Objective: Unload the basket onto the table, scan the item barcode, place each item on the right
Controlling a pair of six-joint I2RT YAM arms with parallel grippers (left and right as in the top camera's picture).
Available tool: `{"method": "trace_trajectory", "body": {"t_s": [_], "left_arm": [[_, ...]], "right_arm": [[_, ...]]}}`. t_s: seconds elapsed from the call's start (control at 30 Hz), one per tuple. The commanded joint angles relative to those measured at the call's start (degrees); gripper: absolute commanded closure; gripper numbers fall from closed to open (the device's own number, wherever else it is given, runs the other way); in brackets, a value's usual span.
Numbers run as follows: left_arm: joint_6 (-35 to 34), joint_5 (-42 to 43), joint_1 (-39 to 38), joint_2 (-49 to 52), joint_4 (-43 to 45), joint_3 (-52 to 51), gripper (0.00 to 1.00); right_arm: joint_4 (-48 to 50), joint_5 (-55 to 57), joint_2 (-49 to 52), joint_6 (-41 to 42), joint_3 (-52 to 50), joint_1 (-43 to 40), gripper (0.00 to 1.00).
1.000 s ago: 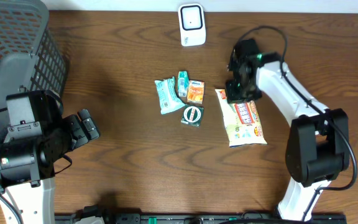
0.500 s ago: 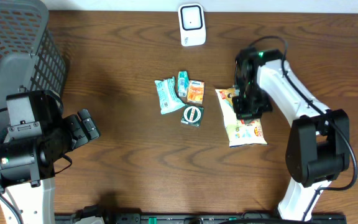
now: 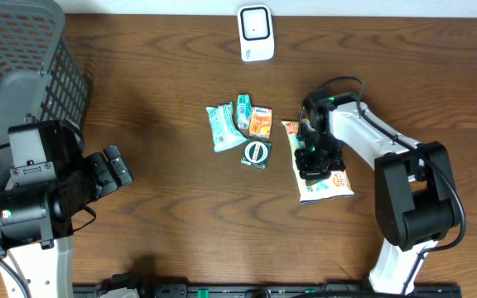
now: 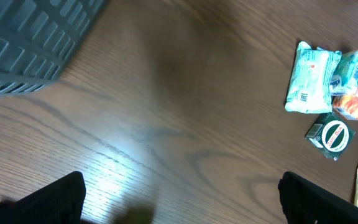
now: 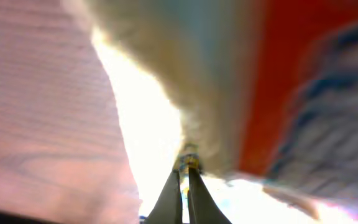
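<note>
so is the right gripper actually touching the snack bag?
Touching. In the right wrist view, the tips of the shut right gripper end directly on the snack bag, whose wrapper puckers there, with no gap. Overhead only shows it above the bag.

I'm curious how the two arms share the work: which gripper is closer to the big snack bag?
Right. The right gripper sits directly over the snack bag, fingers shut. The left gripper hangs open far off on the other side, beside the basket.

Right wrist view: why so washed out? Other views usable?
Right wrist: lens close against the snack bag, so blurred and blown out white around the shut jaws. Left wrist: fairly sharp, glare patch on the table. Overhead: evenly lit, sharp.
</note>
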Motion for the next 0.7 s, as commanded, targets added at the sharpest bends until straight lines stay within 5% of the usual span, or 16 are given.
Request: {"method": "trace_trajectory", "body": {"t_s": [0.0, 0.27, 0.67], "left_arm": [[-0.55, -0.94, 0.31, 0.0, -0.02, -0.15, 0.02], [-0.55, -0.94, 0.31, 0.0, -0.02, -0.15, 0.02], [-0.52, -0.94, 0.31, 0.0, -0.02, -0.15, 0.03]], "right_arm": [[-3.04, -1.84, -0.07, 0.31, 6.29, 0.39, 0.99], [-9.62, 15.91, -0.07, 0.07, 18.86, -0.61, 0.99], [5.33, 15.56, 0.02, 0.07, 9.11, -1.2, 0.94]]}}
